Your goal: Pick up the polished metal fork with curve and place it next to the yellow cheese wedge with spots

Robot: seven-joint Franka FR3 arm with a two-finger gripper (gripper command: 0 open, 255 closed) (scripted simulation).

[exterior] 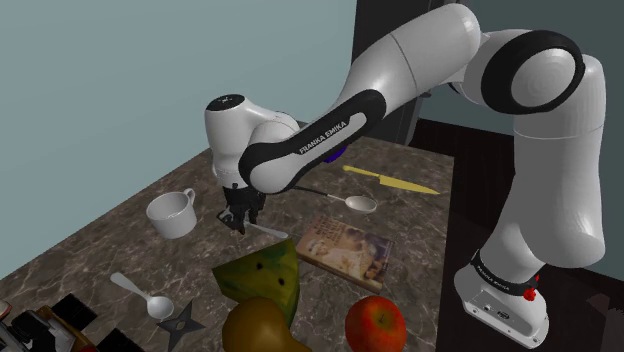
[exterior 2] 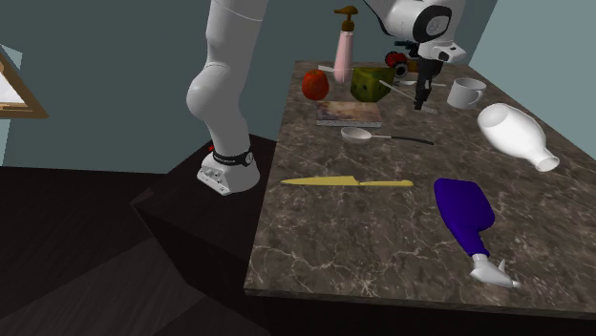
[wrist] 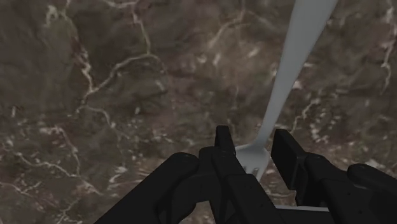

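The pale metal fork lies low over the dark marbled countertop. Its head sits between my black fingers and its handle points away from them. My gripper is shut on the fork's head, with the fingertips narrowly apart on either side of it. In the shoulder view the gripper points straight down just above the counter, and the fork sticks out beside it. The yellow-green spotted cheese wedge sits right in front of the fork. In the second exterior view the gripper hangs beside the cheese.
A white cup stands close to the gripper. A book, a metal spoon and a yellow knife lie toward the stand. An apple, a pear and a small spoon crowd the near edge. A white vase and a blue bottle lie further along.
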